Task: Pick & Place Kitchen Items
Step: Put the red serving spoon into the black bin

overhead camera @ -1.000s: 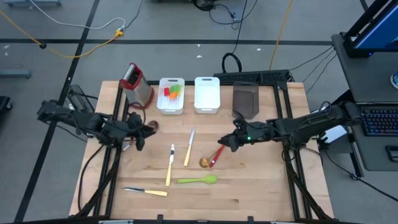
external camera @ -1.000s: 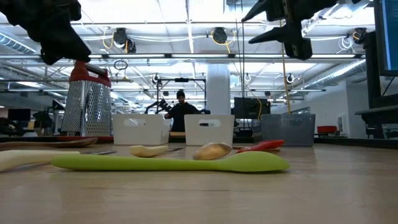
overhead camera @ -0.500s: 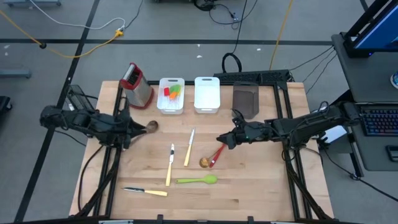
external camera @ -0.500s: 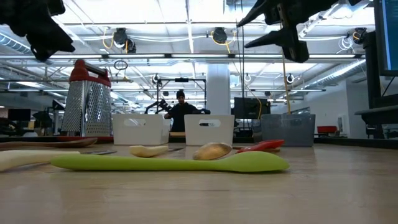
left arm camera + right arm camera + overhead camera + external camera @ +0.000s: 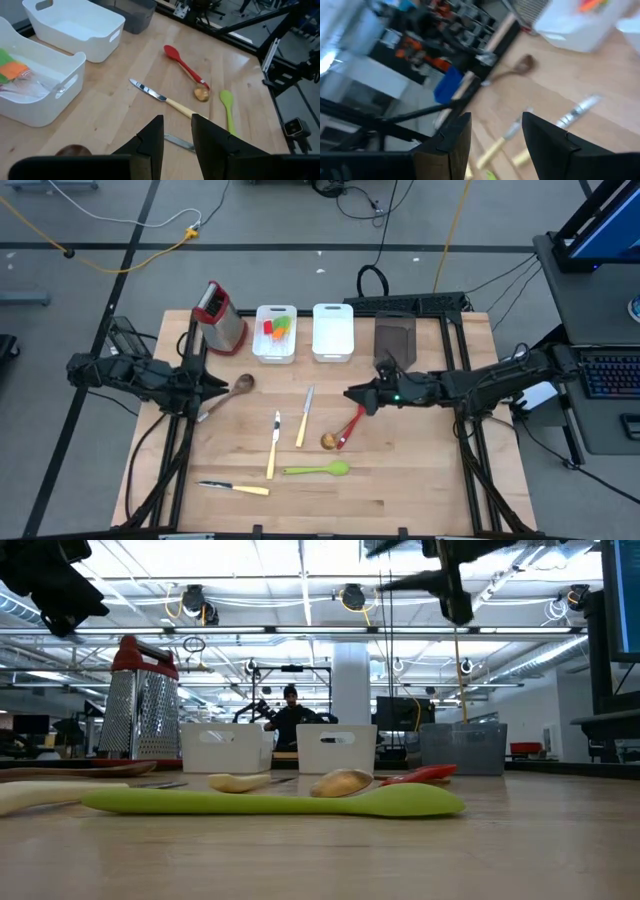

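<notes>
My left gripper (image 5: 212,383) hung open, empty, left-centre by the wooden spoon (image 5: 232,391); right gripper (image 5: 352,394) open mid-frame above the red spoon (image 5: 349,427).

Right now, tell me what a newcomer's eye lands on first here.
The bright green spoon lying near the table's front, with a red spoon just behind it. Next, the steel grater with its red top at the back left, beside a white bin holding orange and green utensils. Both claws, left and right, hang empty above the wood.
</notes>
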Controlling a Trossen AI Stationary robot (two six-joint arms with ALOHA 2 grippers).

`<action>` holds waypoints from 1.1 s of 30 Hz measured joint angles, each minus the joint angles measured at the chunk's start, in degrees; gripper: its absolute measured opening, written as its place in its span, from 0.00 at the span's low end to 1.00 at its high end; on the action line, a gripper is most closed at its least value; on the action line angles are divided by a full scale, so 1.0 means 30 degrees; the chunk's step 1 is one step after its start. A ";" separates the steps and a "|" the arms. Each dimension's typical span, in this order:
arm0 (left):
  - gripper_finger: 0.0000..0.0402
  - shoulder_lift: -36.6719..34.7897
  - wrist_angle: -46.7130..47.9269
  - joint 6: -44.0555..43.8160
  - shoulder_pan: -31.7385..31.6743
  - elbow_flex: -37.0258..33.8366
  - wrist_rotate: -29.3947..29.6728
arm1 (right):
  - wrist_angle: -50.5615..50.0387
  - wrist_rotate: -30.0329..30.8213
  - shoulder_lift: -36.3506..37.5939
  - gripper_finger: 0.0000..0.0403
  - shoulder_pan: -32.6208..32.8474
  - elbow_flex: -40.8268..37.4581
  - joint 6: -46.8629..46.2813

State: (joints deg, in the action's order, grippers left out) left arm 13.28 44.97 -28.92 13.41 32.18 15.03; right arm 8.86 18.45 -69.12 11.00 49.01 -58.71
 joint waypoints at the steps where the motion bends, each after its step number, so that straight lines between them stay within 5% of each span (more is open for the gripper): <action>1: 0.25 0.0004 0.0000 -0.0004 0.0000 0.0000 0.0000 | 0.0447 0.0311 0.0003 0.42 0.0049 0.0000 0.0064; 18: 0.25 0.0007 0.0000 0.0048 0.0000 0.0000 0.0000 | 0.0762 0.1845 -0.1341 0.42 0.1766 0.0095 -0.0582; 33: 0.25 0.0007 0.0002 0.0134 0.0006 0.0000 -0.0058 | -0.9113 0.1657 -0.2148 0.42 0.1875 0.5167 -0.3068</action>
State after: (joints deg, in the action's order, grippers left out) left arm 13.30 44.98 -28.51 13.43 32.18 14.85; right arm -18.48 23.42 -75.57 16.62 64.51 -67.91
